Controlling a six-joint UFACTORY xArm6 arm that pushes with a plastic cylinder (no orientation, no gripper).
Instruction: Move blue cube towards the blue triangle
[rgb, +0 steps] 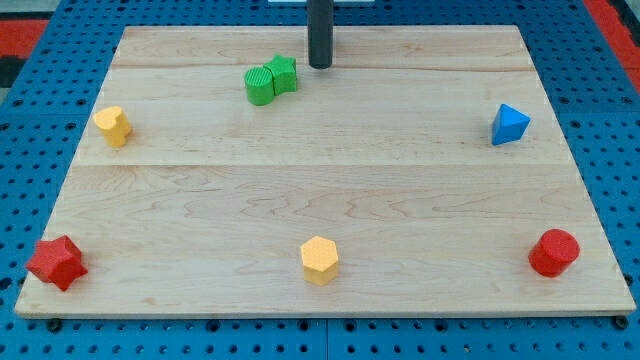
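Note:
The blue triangle (510, 124) lies near the board's right edge. No blue cube shows in this view. My tip (320, 66) is at the view's top centre, just right of two touching green blocks: a green cylinder (260, 86) and a green star-like block (283, 73). The tip is a small gap away from the green blocks and far to the left of the blue triangle.
A yellow block (113, 125) sits at the left. A red star (56, 262) is at the bottom left corner. A yellow hexagon (320, 260) is at the bottom centre. A red cylinder (553, 252) is at the bottom right. The wooden board (320, 180) lies on blue pegboard.

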